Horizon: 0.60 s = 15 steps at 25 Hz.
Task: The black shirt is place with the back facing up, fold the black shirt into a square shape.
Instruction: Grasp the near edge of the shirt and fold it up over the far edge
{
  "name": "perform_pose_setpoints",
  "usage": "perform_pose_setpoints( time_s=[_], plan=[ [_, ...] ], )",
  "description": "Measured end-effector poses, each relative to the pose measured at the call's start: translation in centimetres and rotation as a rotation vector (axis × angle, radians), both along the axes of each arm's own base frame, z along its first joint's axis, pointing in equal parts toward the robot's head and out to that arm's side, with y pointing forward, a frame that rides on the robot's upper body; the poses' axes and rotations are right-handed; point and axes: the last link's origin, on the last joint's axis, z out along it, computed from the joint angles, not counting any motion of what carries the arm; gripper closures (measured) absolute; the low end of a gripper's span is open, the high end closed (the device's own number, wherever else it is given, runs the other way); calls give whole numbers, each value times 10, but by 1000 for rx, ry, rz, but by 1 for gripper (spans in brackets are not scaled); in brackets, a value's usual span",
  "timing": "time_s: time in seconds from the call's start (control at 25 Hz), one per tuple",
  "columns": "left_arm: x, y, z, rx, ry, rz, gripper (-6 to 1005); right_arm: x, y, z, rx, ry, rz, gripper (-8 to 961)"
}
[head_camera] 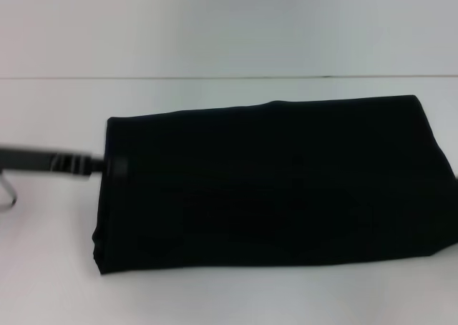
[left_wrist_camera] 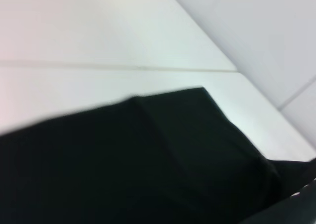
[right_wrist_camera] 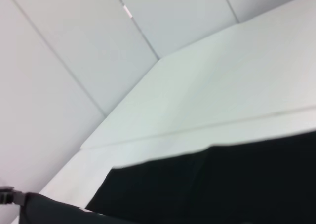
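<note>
Head view shows the left gripper at the left short edge of the black shirt, and its jaws pinch cloth. The shirt lies as a wide folded rectangle on the white table. To reach a square, carry that left edge straight across onto the right edge, low and level; the right gripper is out of sight.

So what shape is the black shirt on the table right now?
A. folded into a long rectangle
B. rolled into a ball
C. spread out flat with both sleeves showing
A: in the head view the black shirt lies as a wide, folded rectangle on the white table, no sleeves sticking out.
</note>
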Motion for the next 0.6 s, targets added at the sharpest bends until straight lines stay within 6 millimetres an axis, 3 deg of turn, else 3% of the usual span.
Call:
perform_pose_setpoints(
  time_s=[0.08,0.12,0.24,0.6],
  plan=[
    [8,19,-2,35,47,-4,1001,-10,27,4,19,-6,-28,883],
    [11,27,-3,48,73,-4,1001,-10,27,4,19,-6,-28,882],
    [14,49,-7,111,159,19,1001,-18,56,6,43,-25,-69,881],
    [11,86,-11,299,278,81,1001,-50,129,-15,68,-122,-138,879]
  ],
)
